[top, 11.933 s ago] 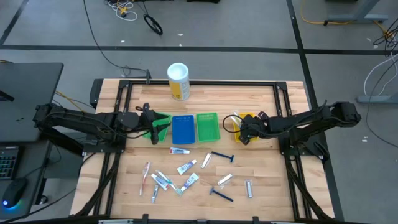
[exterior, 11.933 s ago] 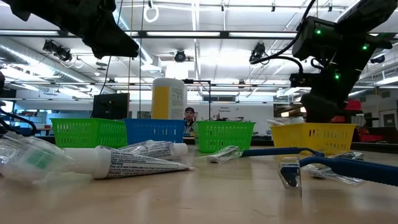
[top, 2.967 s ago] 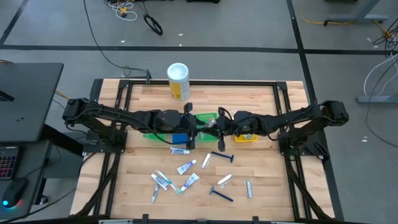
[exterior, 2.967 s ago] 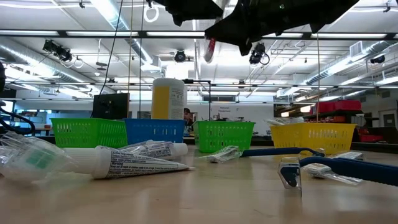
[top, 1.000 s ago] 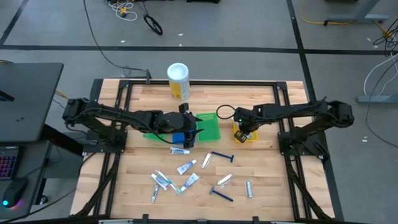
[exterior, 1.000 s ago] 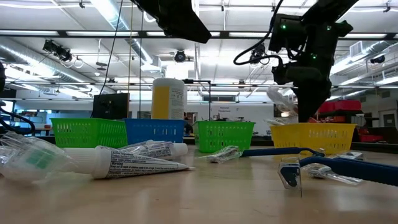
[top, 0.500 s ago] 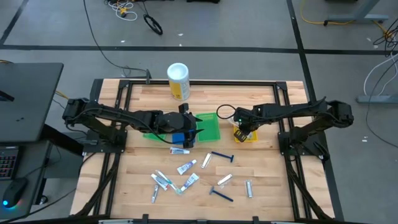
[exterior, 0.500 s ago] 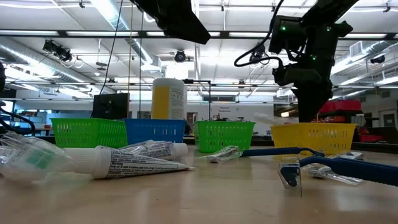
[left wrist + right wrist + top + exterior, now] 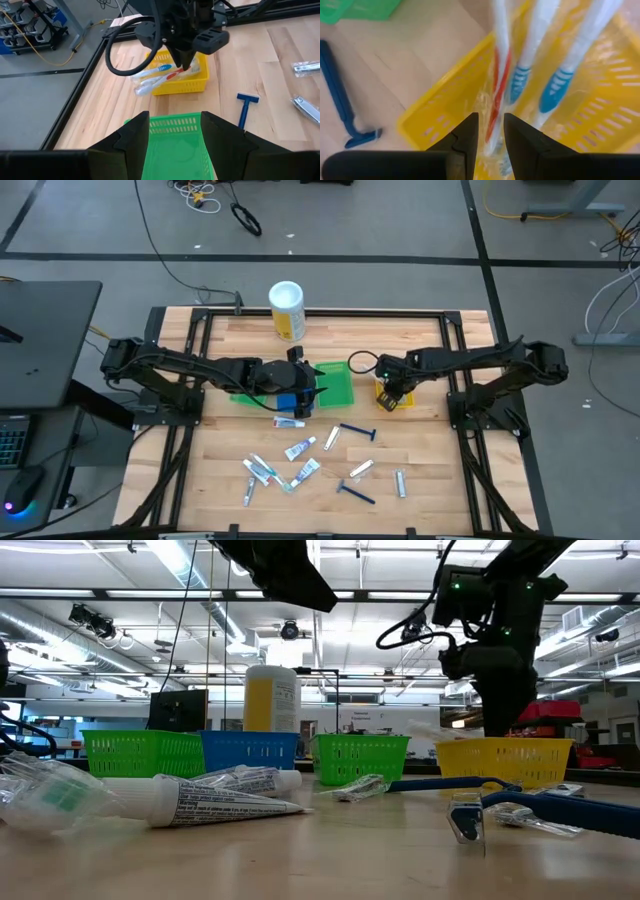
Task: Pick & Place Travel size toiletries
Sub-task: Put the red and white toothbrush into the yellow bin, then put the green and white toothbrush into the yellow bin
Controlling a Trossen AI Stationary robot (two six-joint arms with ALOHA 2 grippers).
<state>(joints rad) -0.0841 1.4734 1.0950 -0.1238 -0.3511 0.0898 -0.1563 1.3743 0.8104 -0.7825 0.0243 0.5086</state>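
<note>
Release is the step in hand, as I judge it: the right end effector (image 9: 490,131) hangs directly over the yellow tray (image 9: 394,398), its fingers slightly apart and no longer clamped on the red toothbrush (image 9: 499,80), which lies in the tray beside two blue-bristled ones. To do this well, let the fingers part fully before lifting, then rise straight up so nothing drags the wrapped brush back over the rim. The left end effector (image 9: 175,131) waits with its fingers partly apart above the green tray (image 9: 172,150), holding nothing. Compared with a second ago, the right arm has barely shifted while its fingers have spread; three seconds ago both arms met over the middle trays. Many tubes (image 9: 299,448) and razors (image 9: 357,431) remain scattered on the wooden surface (image 9: 420,460), one tube right by the blue tray.
</note>
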